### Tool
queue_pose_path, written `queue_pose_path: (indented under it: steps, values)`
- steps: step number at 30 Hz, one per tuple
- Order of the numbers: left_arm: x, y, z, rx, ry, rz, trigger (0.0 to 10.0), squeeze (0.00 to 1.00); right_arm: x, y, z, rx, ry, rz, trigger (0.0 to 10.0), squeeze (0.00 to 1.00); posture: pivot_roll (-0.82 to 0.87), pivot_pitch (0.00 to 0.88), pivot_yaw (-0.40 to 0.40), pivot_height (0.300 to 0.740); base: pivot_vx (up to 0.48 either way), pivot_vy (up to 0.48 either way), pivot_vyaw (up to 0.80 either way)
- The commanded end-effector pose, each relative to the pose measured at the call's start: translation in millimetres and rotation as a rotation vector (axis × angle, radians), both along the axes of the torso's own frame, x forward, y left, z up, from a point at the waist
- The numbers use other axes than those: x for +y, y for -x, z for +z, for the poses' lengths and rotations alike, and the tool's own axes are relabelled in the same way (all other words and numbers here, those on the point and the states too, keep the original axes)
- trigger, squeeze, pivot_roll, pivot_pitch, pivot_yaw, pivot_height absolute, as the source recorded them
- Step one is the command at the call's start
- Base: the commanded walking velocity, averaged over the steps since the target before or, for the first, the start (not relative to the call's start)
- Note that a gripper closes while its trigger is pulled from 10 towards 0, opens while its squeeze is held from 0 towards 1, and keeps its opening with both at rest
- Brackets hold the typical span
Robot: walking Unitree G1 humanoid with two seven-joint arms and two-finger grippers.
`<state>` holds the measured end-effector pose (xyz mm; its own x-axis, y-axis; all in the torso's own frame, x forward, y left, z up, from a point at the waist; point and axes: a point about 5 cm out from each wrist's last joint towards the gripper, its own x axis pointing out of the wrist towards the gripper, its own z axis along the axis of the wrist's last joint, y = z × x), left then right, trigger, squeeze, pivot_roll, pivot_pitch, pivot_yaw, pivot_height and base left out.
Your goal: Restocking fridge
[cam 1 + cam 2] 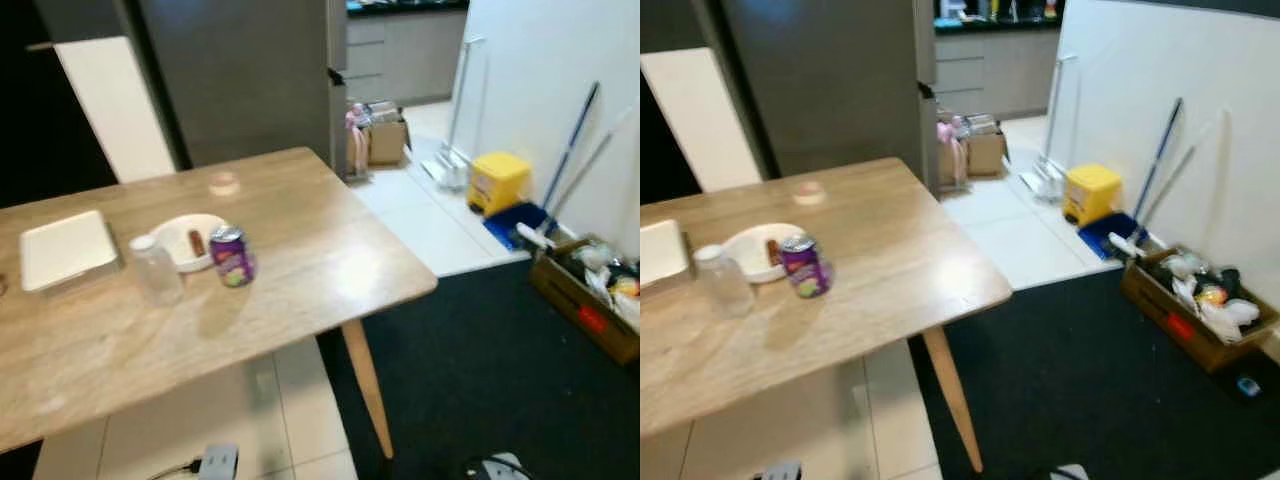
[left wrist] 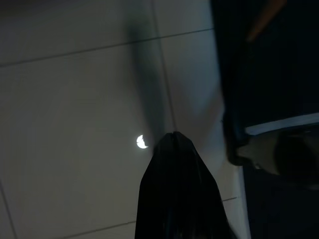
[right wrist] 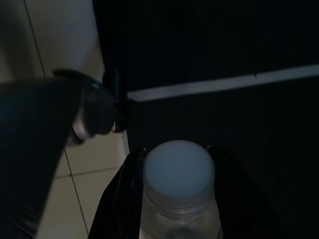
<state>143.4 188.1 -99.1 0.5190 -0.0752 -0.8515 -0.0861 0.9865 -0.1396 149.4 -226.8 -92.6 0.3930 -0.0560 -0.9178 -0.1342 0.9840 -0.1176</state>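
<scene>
One clear capped bottle (image 3: 178, 194) was held between the fingers of the right gripper (image 3: 174, 199), which were closed against its sides; it was carried low over pale floor tiles and a dark rug. The fingers of the left gripper (image 2: 174, 149) were pressed together with nothing between them, hanging over pale tiles (image 2: 75, 99).

On the wooden desk (image 1: 300, 260), five things were counted. Nearest stood one clear plastic bottle (image 1: 156, 268) and, just beside it, one purple drink can (image 1: 232, 256), both upright. Touching the can from behind lay one white plate (image 1: 180, 235) carrying a small brown item (image 1: 196, 242). One flat white lidded container (image 1: 66, 250) rested towards the robot's left, and one small round pale object (image 1: 224, 183), too blurred to be identified, sat near the far edge.

Beneath the desk, white tiles were seen, with a dark carpet (image 1: 480, 370) to the right. One open cardboard box of clutter (image 1: 590, 290) was set by the white wall, beyond it one yellow bucket (image 1: 497, 180) and three long-handled cleaning tools. Farther off stood one dark grey fridge (image 1: 240, 75), one second cardboard box (image 1: 385, 135) and grey cabinets (image 1: 400, 50).
</scene>
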Motion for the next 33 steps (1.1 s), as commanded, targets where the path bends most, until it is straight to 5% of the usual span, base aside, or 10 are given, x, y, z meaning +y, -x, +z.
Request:
queue_pose_path:
  steps: [1,12,23,28,33]
  values:
    - [4.1,5.8,-2,0.025,-0.012,0.004,10.0,0.00,4.1,-2.3,0,-0.009,-0.005,0.009,10.0,0.00,-0.04,0.000,0.038,0.740,0.000,0.000,0.00]
    - [4.2,2.7,-1,0.008,-0.014,0.021,10.0,0.00,1.2,-0.8,0,-0.007,0.006,0.019,10.0,0.00,-0.04,0.000,0.032,0.740,0.000,0.000,0.00]
    - [14.0,-30.7,16,-0.136,-0.013,0.063,10.0,0.00,0.7,-2.7,1,-0.011,0.010,0.027,10.0,0.00,-0.04,0.000,0.044,0.740,0.000,0.000,0.00]
    - [23.9,-28.4,17,-0.145,-0.015,0.041,10.0,0.00,-2.2,-0.4,1,-0.007,0.015,0.041,10.0,0.00,-0.04,0.000,0.050,0.740,0.000,0.000,0.00]
    - [23.2,-9.9,10,-0.109,-0.031,-0.039,10.0,0.00,-17.2,10.7,1,0.021,0.038,0.018,10.0,0.00,-0.01,0.000,0.017,0.740,0.000,0.000,0.00]
